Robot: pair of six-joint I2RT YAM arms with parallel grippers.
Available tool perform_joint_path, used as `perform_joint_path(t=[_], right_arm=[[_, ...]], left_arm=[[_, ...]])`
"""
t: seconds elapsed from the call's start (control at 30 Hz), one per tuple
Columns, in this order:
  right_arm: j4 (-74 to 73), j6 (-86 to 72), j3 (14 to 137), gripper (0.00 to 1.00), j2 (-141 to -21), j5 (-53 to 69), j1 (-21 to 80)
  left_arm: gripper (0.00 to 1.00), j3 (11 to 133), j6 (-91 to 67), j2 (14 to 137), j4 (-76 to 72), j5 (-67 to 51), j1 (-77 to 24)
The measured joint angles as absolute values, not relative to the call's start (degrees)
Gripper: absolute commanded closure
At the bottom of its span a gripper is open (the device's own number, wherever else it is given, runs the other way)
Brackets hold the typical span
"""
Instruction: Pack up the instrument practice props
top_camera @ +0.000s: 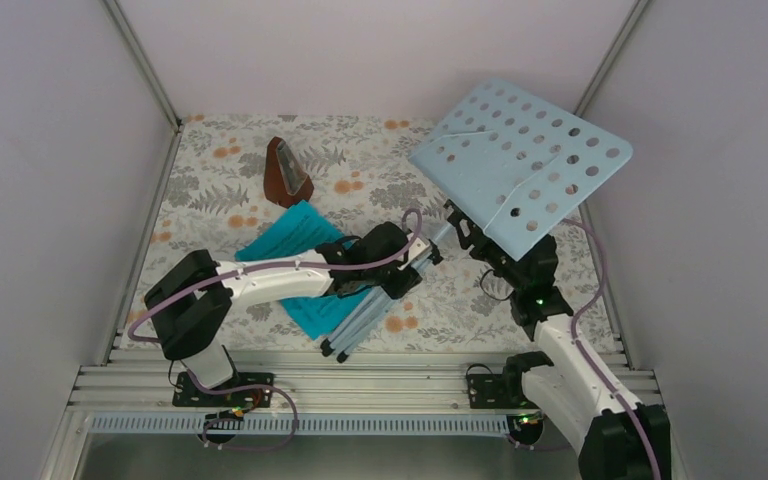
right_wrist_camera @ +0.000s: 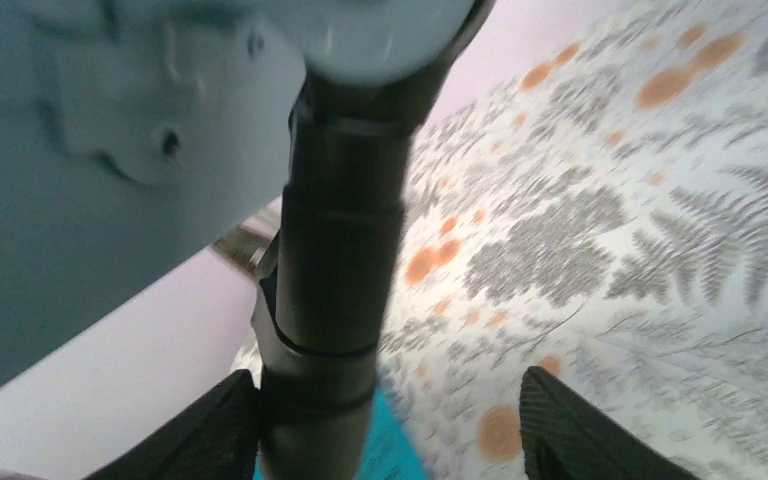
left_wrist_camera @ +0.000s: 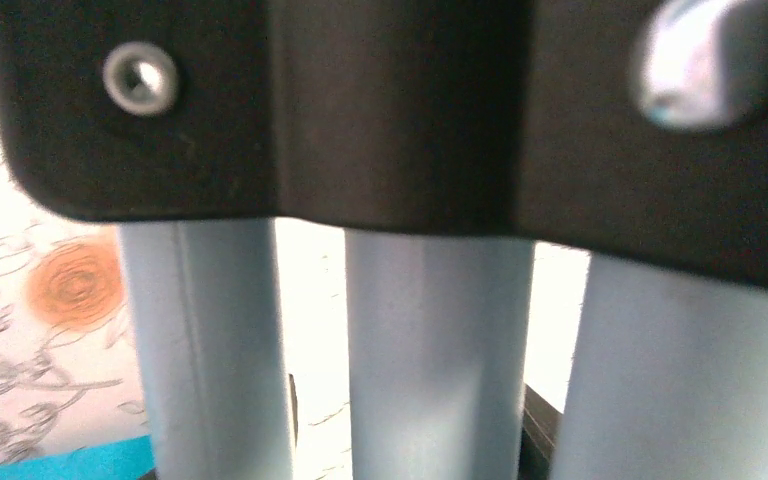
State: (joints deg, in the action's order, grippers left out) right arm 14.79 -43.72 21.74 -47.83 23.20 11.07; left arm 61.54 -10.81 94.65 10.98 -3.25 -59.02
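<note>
At the near edge of the desk (top_camera: 460, 310), the folded tripod legs (top_camera: 352, 322) of the music stand (top_camera: 520, 160) come down to the surface, tips almost at the edge. Just beyond them, your left end effector (top_camera: 405, 265) sits around the legs below the black hub (left_wrist_camera: 380, 110). Its wrist camera is filled by three silver tubes and shows no fingers, but it is clenched on the legs. Treat that as the main hold: if it loosens, nothing else secures the stand.

Your right end effector (right_wrist_camera: 388, 378) is released. The black pole (right_wrist_camera: 330, 280) leans on one finger (right_wrist_camera: 215, 430) with a clear gap to the other, so it props the stand rather than grips it. The perforated tray hangs raised and tilted over the far right of the desk and looks top-heavy. A quick swing could pivot the stand about its leg tips and drop it.

Under your left forearm lies the teal sheet (top_camera: 285, 245), its near corner beside or beneath the legs. Dragging the legs may crumple it or sweep it off.

Farther back on the left, well apart, the metronome (top_camera: 285, 175) stands upright. A wide sweep of arm or legs could topple it.
</note>
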Motion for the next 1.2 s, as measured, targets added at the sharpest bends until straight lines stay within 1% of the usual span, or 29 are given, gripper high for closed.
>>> perform_joint_path(t=[0.23,0.4,0.6,0.73,0.77,0.93,1.07,1.2], right_arm=[[15.1,-44.8,15.2,0.31,-43.4,13.6,8.5],[13.0,-45.9,10.4,0.19,-40.2,11.7,8.5],[3.6,-46.3,9.9,0.10,-30.8,5.8,8.5],[-7.2,-45.9,14.8,0.10,-22.7,-3.2,8.5],[-9.4,-45.7,16.6,0.06,-20.7,-5.8,8.5],[-16.8,-45.0,24.4,0.06,-12.2,-17.6,8.5],[-19.4,-43.7,30.5,0.06,-9.3,-23.0,8.5],[-19.4,-41.2,36.6,0.06,-9.0,-25.4,8.5]], left_arm=[[0.98,61.6,-9.9,94.7,15.5,-3.3,-53.3],[0.98,63.5,-8.2,94.8,20.9,-3.2,-49.4],[0.98,67.3,-3.7,95.5,23.7,-0.6,-47.8],[0.98,68.1,0.8,95.5,24.1,1.2,-47.7],[0.98,68.1,1.7,95.5,24.2,1.7,-47.7],[0.98,68.1,6.5,96.3,24.4,2.2,-47.3],[0.98,68.1,9.3,97.4,25.0,1.6,-47.0],[0.98,68.1,12.3,99.7,25.5,1.3,-47.3]])
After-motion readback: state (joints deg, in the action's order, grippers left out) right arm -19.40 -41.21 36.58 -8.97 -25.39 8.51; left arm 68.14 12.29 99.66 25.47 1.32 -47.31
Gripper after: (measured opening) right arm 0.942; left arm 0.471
